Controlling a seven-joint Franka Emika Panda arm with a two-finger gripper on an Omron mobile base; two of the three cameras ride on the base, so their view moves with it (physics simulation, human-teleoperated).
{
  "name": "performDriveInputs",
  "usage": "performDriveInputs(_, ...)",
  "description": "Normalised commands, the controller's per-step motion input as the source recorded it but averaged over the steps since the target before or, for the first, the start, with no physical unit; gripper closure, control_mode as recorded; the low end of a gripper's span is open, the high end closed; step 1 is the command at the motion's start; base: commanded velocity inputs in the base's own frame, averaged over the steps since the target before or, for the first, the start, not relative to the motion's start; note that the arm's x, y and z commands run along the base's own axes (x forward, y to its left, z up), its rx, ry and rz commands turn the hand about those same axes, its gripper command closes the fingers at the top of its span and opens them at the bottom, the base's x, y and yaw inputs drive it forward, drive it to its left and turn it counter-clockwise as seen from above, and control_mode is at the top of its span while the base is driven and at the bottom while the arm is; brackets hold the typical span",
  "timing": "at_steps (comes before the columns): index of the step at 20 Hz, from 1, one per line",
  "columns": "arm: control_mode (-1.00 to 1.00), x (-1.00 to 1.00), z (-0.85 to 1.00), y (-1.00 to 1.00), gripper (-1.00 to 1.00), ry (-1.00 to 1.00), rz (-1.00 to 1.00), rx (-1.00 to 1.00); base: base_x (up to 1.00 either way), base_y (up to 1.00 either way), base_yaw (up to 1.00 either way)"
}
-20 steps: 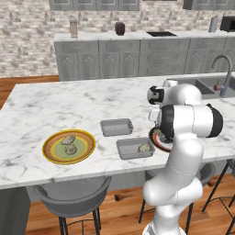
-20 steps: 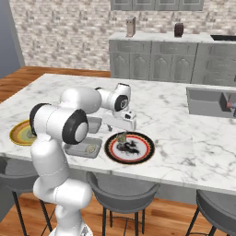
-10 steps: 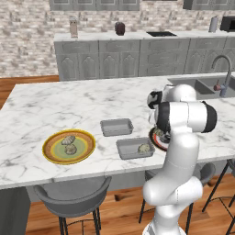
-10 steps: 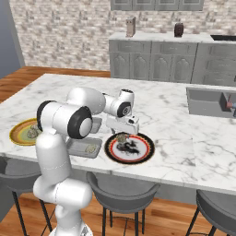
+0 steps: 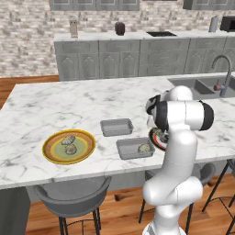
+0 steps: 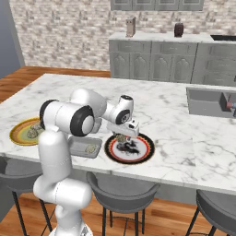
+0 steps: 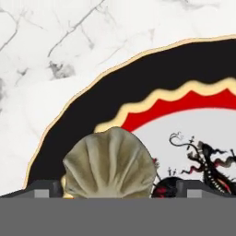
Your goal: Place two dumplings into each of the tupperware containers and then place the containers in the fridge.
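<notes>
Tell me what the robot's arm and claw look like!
The arm is glossy white, made of fat rounded tube pieces, with dark black bands at the joints. It ends in a small white hand with the claw, which has two little dark finger tips. No cables or writing show on it.

The tool (image 6: 120,137) has come down over the black-and-red plate (image 6: 144,155), straddling a dumpling (image 7: 109,163).
</notes>
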Motion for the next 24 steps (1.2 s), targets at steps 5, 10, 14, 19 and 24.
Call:
performDriveInputs(5, -1.0, 0.07, -0.1, 0.0, -1.0, -0.07, 0.0, 0.0, 0.0, 0.0, 0.0)
performDriveInputs(10, -1.0, 0.0, -0.1, 0.0, 1.0, -0.02, 0.0, 0.0, 0.0, 0.0, 0.0)
performDriveInputs(14, -1.0, 0.0, -0.03, 0.0, 1.0, 0.0, 0.0, 0.0, 0.0, 0.0, 0.0)
performDriveInputs(19, -1.0, -0.01, 0.17, 0.0, 1.0, 0.0, 0.0, 0.0, 0.0, 0.0, 0.0)
performDriveInputs(24, -1.0, -0.24, 0.54, 0.39, 1.0, 0.05, 0.0, 0.0, 0.0, 0.0, 0.0)
